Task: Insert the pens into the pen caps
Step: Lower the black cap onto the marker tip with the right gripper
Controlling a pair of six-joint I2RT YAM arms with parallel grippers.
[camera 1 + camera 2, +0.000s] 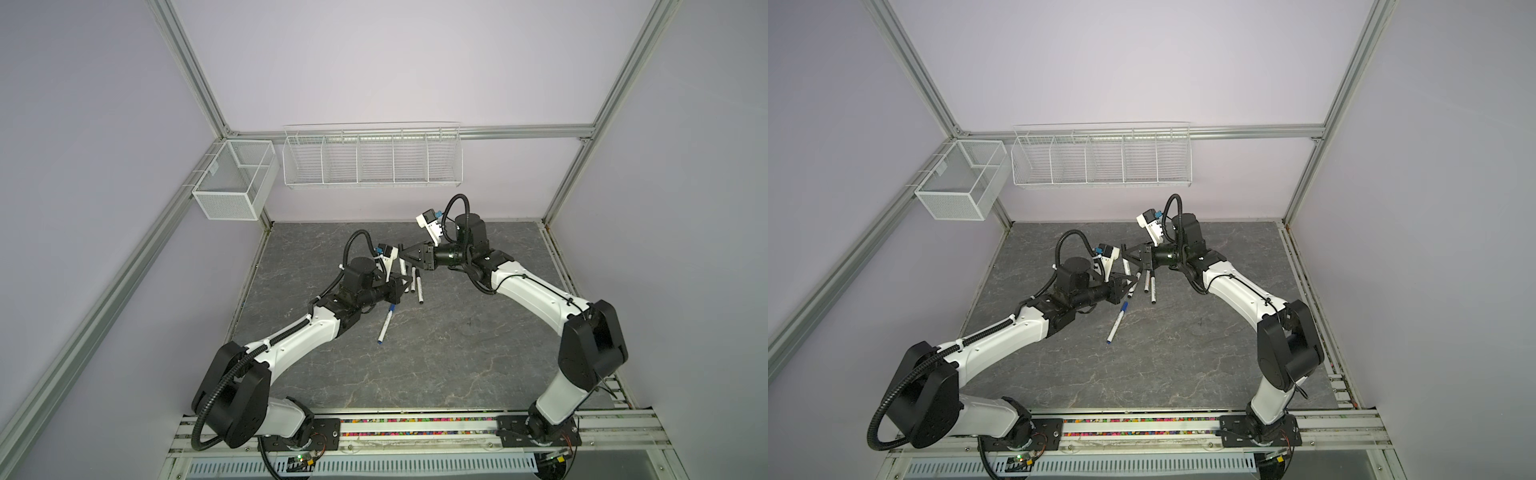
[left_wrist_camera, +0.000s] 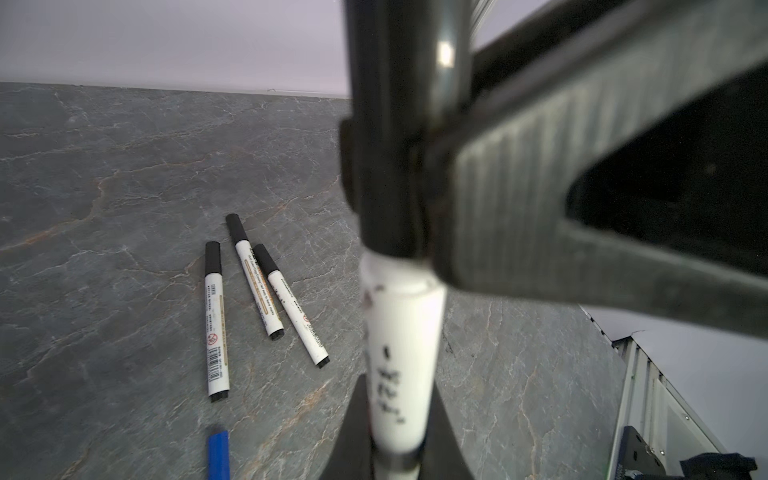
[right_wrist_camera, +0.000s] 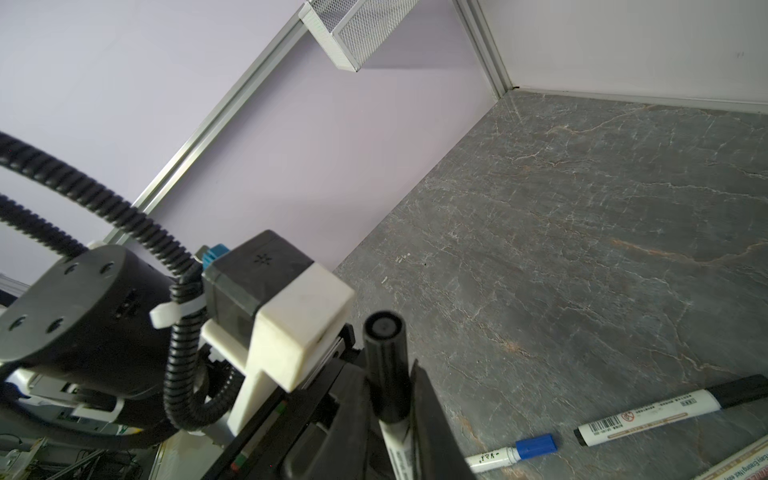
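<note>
My left gripper (image 2: 399, 415) is shut on the white barrel of a pen (image 2: 401, 353), held upright above the table. A black pen cap (image 3: 388, 365) sits on the top end of that pen. My right gripper (image 3: 390, 395) has its jaws close against both sides of the cap. In both top views the two grippers meet over the table's far middle (image 1: 401, 259) (image 1: 1124, 259). Three black-capped pens (image 2: 216, 320) (image 2: 255, 274) (image 2: 295, 307) lie side by side on the table. A blue-capped pen (image 1: 385, 324) (image 3: 515, 451) lies nearer the front.
The grey marbled table (image 1: 436, 365) carries the loose pens just below the grippers. A white wire rack (image 1: 372, 158) hangs on the back wall. A mesh box (image 1: 235, 180) hangs at the back left. The arm bases stand on a rail (image 1: 415, 432) at the front edge.
</note>
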